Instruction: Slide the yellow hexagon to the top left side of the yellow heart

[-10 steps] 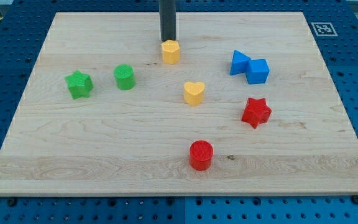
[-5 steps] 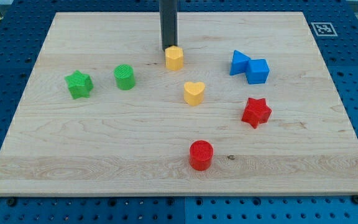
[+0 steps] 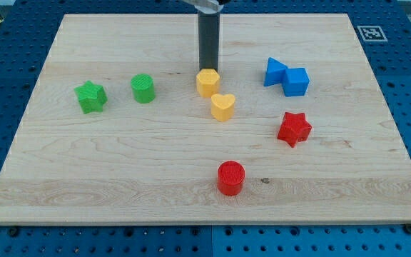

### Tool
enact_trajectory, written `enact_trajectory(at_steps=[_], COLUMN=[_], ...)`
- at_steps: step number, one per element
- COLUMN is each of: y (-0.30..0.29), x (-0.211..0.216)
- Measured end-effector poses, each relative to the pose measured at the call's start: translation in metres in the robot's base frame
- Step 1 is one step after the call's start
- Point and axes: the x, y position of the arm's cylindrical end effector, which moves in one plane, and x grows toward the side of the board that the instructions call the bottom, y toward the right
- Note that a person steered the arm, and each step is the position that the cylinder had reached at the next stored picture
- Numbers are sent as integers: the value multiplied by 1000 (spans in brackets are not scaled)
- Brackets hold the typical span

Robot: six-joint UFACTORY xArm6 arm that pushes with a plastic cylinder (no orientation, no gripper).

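Note:
The yellow hexagon sits near the board's middle, just up and left of the yellow heart; the two are very close, touching or nearly so. My tip stands right at the hexagon's top edge, touching it from the view's top side. The dark rod rises straight up out of the view's top.
A green star and a green cylinder lie at the left. A blue triangle and blue cube touch at the right. A red star and a red cylinder lie lower down. The wooden board has blue pegboard around it.
My tip has moved down and to the right, pushing the yellow hexagon down and right until it sits next to the yellow heart. The other blocks have not moved.

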Motion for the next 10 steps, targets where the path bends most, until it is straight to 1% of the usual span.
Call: enact_trajectory(at_steps=[1, 2, 3, 4, 10], y=[0, 1, 10, 14, 23], x=[5, -1, -43, -56, -58])
